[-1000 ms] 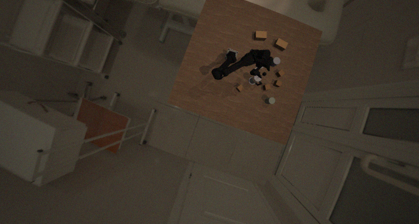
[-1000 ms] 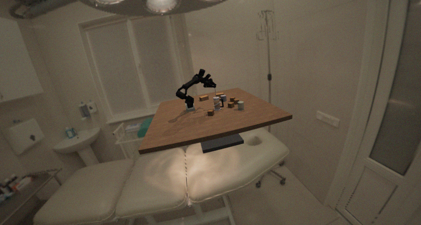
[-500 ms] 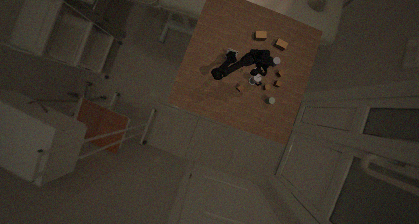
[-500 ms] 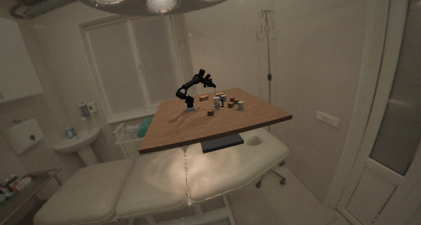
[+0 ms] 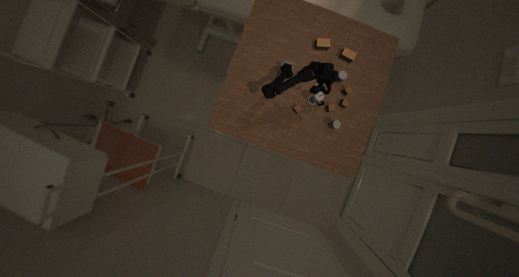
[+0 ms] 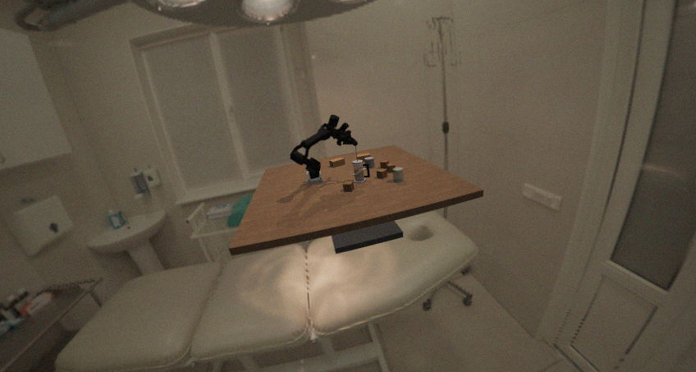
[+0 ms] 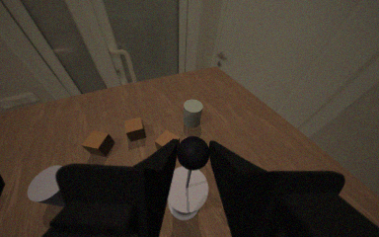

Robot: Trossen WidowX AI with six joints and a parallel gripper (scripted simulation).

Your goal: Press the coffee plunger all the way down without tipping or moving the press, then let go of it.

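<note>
Coffee press [image 7: 189, 196] is sitting upright on the wooden table [image 7: 256, 123], and I've got my gripper [image 7: 192, 144] pinched on the round black plunger knob [image 7: 192, 152] from both sides. In the wrist view the two dark fingers touch the knob left and right, and the thin rod [image 7: 189, 184] runs straight down from it into the pale lid of the press. From the exterior camera the rod looks well raised above the press [image 6: 358, 170], so the plunger isn't down yet.

Using the press as my landmark: just beyond it in the wrist view there's a small wooden cube [image 7: 166, 138], with two more cubes [image 7: 135, 128] farther out and to the left, one of them [image 7: 98, 142] the leftmost. A pale grey-green cylinder [image 7: 192, 114] stands upright past the press, clear of it. To the left of the press, partly hidden by my gripper finger, there's another pale round-topped thing [image 7: 44, 184]; can't tell what it is from here.
</note>
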